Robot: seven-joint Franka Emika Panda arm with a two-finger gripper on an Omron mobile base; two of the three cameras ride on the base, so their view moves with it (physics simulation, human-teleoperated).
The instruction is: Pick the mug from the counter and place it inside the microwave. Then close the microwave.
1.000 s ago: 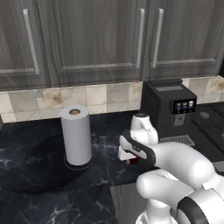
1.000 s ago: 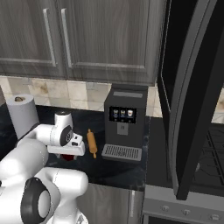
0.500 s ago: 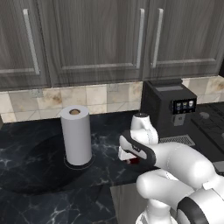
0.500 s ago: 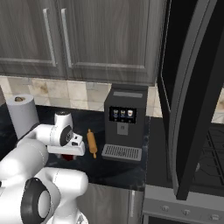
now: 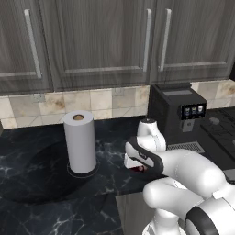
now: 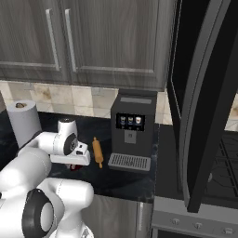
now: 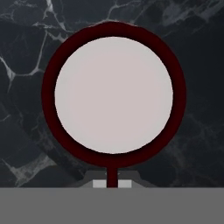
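Observation:
The mug (image 7: 113, 94), dark red outside and white inside, stands on the black marble counter (image 5: 36, 183) and I look straight down into it in the hand view. My gripper (image 7: 112, 183) is shut on the mug, its two fingertips pinching a thin dark red part at the near rim. From the base views the hand hangs low over the counter, and a sliver of the mug (image 5: 137, 169) (image 6: 74, 166) peeks out under it. The microwave (image 6: 209, 69) is at the right with its tall dark door swung open toward me.
A paper towel roll (image 5: 80, 142) (image 6: 23, 123) stands to the left of the hand. A black coffee machine (image 5: 176, 114) (image 6: 132, 130) is to the right, with a wooden rolling pin (image 6: 97, 152) lying between it and the hand. The stovetop (image 6: 228, 153) lies under the microwave door.
The jaws have closed onto the mug. The arm and the mug stay where they were.

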